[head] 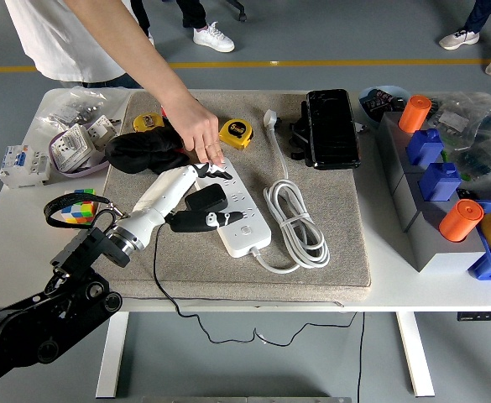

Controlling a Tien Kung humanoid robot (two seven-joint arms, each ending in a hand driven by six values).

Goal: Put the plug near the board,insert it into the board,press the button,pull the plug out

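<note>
My left hand (196, 197) lies over the white power strip (238, 210) on the grey mat (346, 227). 1 finger (214, 171) stretches toward the strip's far end; my fingers are spread nearly straight on either side of the black plug (205, 200), which sits on the strip just beneath my palm. I cannot tell whether its pins are fully seated. A person's hand (196, 126) presses down on the strip's far end, just past my outstretched fingertip, steadying it. I judge the step in hand to be pressing the button: push straight down with that 1 fingertip, keep clear of the person's fingers, and avoid levering the plug sideways. Its black cable (154, 277) trails back under my wrist.
</note>
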